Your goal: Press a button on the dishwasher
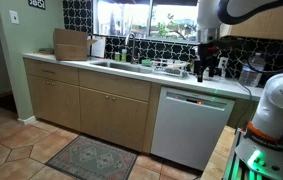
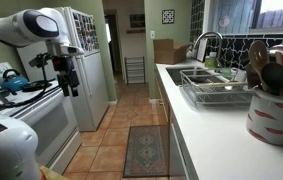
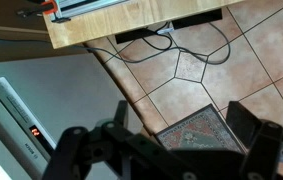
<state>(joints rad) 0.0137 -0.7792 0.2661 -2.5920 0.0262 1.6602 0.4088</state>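
1. Nearest, at the bottom of the wrist view: the black two-fingered pincer (image 3: 171, 155). It is blurred, with its fingers spread wide and nothing between them.
2. Just beyond, on the left: the tall flat-fronted white-grey dishwasher (image 3: 81, 90), seen from above. Its narrow control band (image 3: 14, 108) carries a small red mark (image 3: 34, 132). No finger touches it.
3. In an exterior view the pincer (image 1: 207, 65) hangs above the floor in front of the counter. The dishwasher (image 1: 189, 128) stands below, right of the tan wooden cabinet doors (image 1: 106, 110).
4. Farther out: a patterned rectangular rug (image 3: 196, 125) on the terracotta tile floor (image 3: 181, 70).
5. Progress, as judged: approach only, no press made. The pincer has yet to descend to the control band and push a button.
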